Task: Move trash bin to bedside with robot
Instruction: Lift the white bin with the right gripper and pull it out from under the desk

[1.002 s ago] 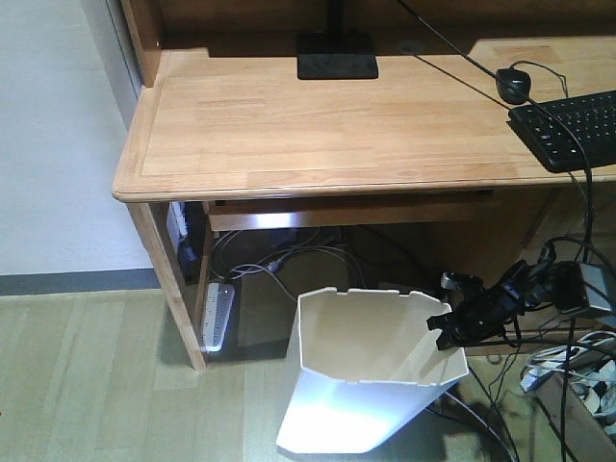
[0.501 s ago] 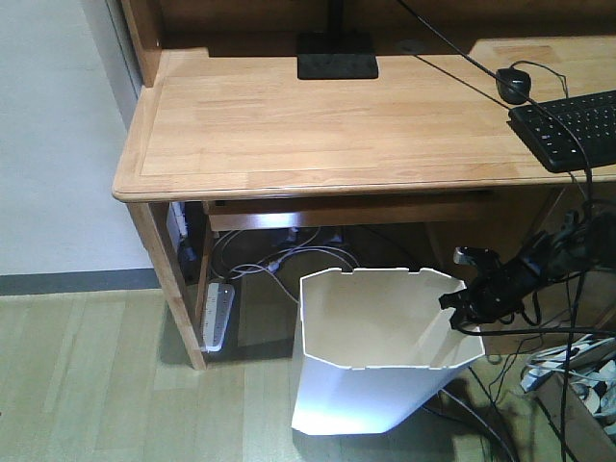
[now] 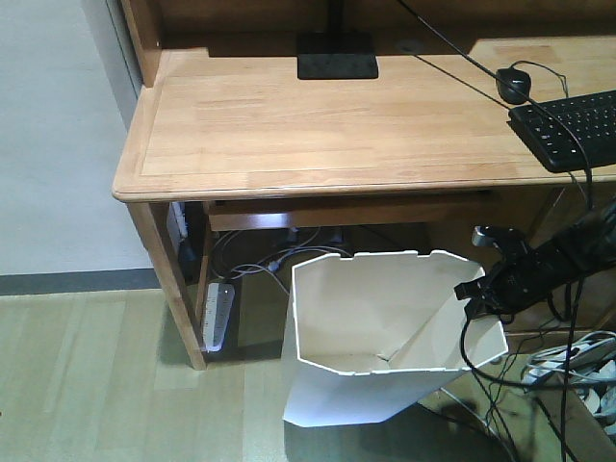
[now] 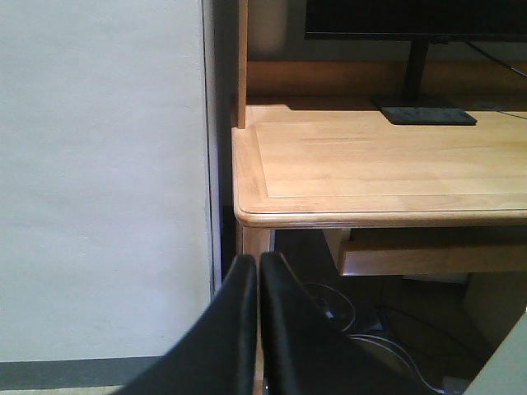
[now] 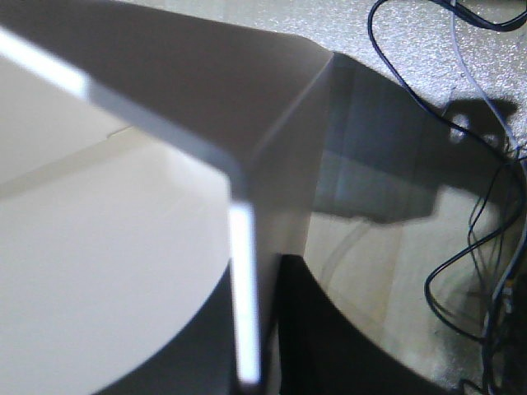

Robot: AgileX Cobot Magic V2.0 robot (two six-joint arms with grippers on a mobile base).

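Trash bin [image 3: 361,313] is held up off the wood floor [image 3: 96,385] just in front of the desk [image 3: 318,125]. Its far rim is close under the desk edge, and the body is tilted, with the top leaning toward the right arm. Right gripper [image 3: 474,295] is clamped on the bin's right rim. In the wrist view the thin white wall passes between its dark fingers [image 5: 338,346]. Left gripper [image 4: 258,271] hangs near the desk's left corner, fingers pressed together and holding nothing. Keyboard [image 3: 568,130] and mouse [image 3: 513,85] lie on the desk. A power strip [image 3: 218,313] lies underneath.
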